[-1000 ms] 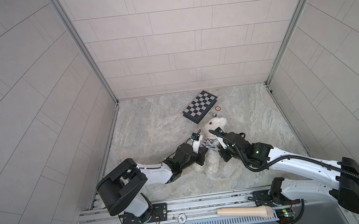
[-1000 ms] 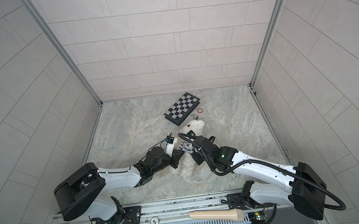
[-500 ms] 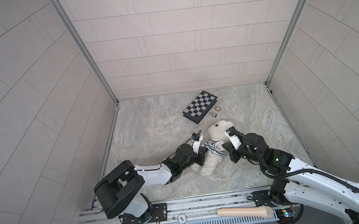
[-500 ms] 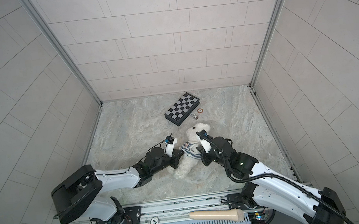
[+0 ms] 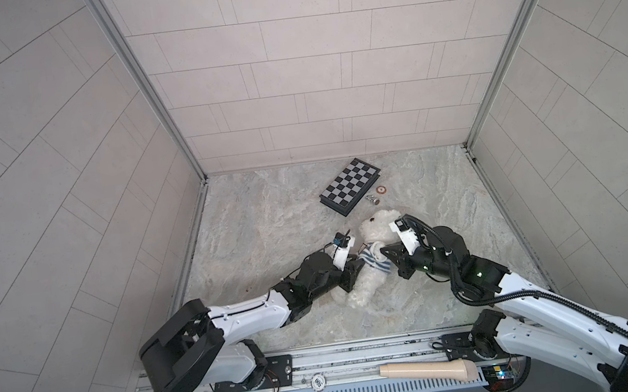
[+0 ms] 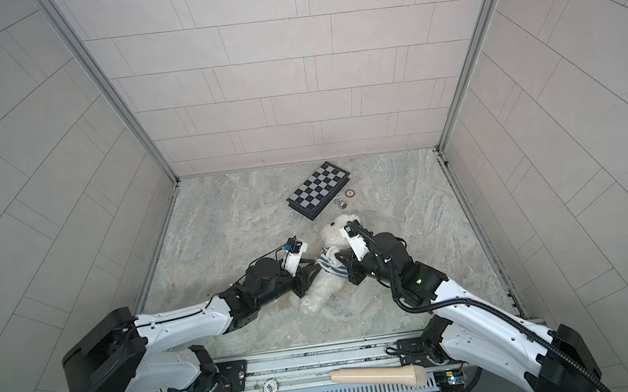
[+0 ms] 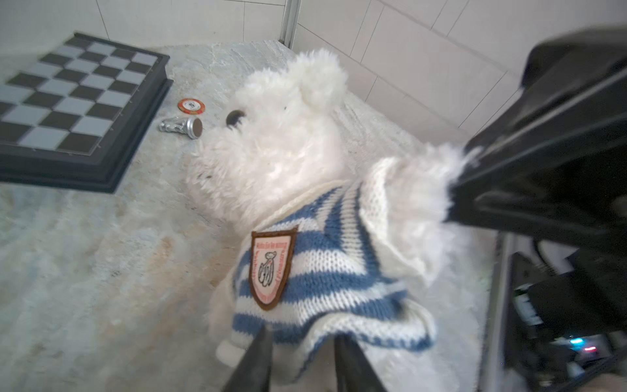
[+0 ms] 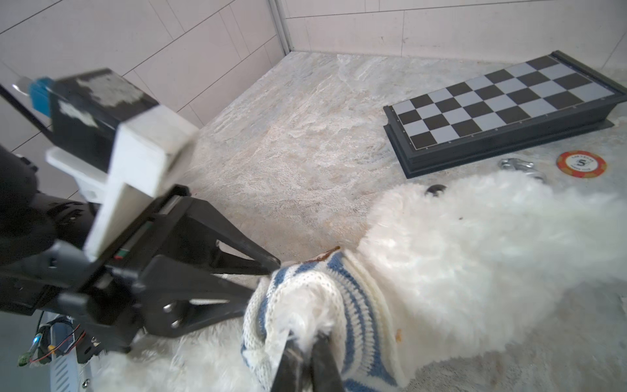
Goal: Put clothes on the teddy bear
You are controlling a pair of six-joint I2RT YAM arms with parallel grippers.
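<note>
Over the last second the right arm has swung back toward its own side, uncovering more of the striped shirt of the teddy bear [image 5: 367,285]. The left tool [image 7: 302,334] has gone from clamped to parted. Its two dark fingers [image 7: 259,356] now stand a moderate way apart at the lower hem of the shirt [image 7: 325,271]. The loose knit edge hangs between them, and neither finger visibly presses it.

The right tool [image 8: 307,342] is closed narrow on the fluffy end of the bear's arm, which sticks out of a white-cuffed sleeve. The left wrist view shows that arm drawn out sideways from the body.

The bear lies on the marbled worktop [image 5: 268,230] between the two tools, its head pointing toward the chessboard [image 5: 349,185] and its legs toward the rail [image 5: 362,350] at the front edge. The blue-and-white shirt sits over its neck and chest, with the collar under the chin and the crest badge [image 7: 269,268] facing the left wrist camera.

Just beside the board and near the bear's head lie a silver chess piece [image 5: 372,199], tipped on its side, and an orange poker chip [image 5: 381,189]. A beige handle-shaped object [image 5: 425,371] rests on the rail, well apart from the bear.
</note>
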